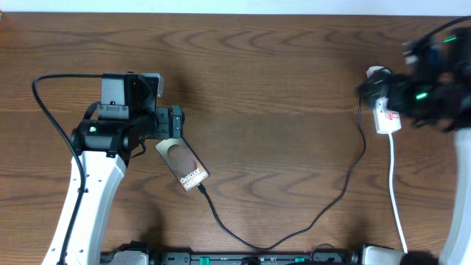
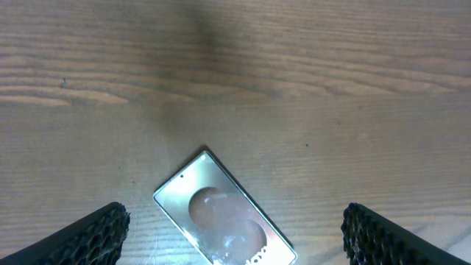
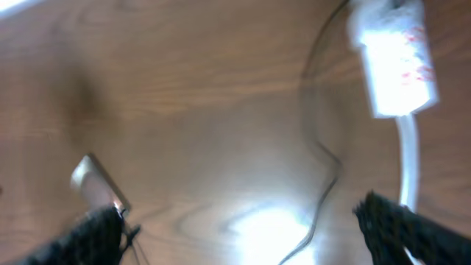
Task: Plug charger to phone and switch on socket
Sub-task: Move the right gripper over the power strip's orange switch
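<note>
Hovering near the narrow white red-marked power strip (image 3: 397,62), the right gripper (image 3: 246,224), fingers (image 3: 412,228) apart, is probably needing one finger pressing squarely on its switch.

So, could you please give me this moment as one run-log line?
left end effector: open, over phone | charger: tip at phone's short end, seating unclear | right end effector: open, near socket

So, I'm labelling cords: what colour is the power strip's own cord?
White; the cord shows best in the overhead view.
</note>
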Action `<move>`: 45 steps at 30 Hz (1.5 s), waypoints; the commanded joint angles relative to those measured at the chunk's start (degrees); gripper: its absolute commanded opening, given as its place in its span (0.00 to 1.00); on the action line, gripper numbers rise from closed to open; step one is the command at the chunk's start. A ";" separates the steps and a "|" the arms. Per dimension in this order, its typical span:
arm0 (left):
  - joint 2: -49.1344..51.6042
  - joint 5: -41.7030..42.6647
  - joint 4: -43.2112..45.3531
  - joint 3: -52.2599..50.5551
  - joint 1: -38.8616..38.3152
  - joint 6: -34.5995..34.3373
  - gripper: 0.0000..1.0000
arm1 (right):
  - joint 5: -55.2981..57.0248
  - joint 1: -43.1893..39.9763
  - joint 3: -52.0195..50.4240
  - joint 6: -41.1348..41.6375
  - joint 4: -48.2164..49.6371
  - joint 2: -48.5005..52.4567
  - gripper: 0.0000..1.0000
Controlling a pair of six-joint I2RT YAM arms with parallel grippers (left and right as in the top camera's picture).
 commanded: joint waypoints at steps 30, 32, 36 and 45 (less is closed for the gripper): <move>-0.09 -0.35 -0.20 0.61 -0.13 0.59 0.93 | -10.23 -16.20 4.98 -25.70 15.93 38.99 0.99; -0.09 -0.35 -0.20 0.61 -0.13 0.57 0.93 | -10.23 -15.87 4.48 -25.70 16.68 38.99 0.99; -0.09 -0.35 -0.20 0.61 -0.13 0.59 0.93 | -10.21 -15.23 2.82 -25.70 18.99 38.99 0.99; -0.09 -0.35 -0.20 0.61 -0.13 0.57 0.93 | -10.23 -13.88 -4.24 -23.98 27.04 39.01 0.99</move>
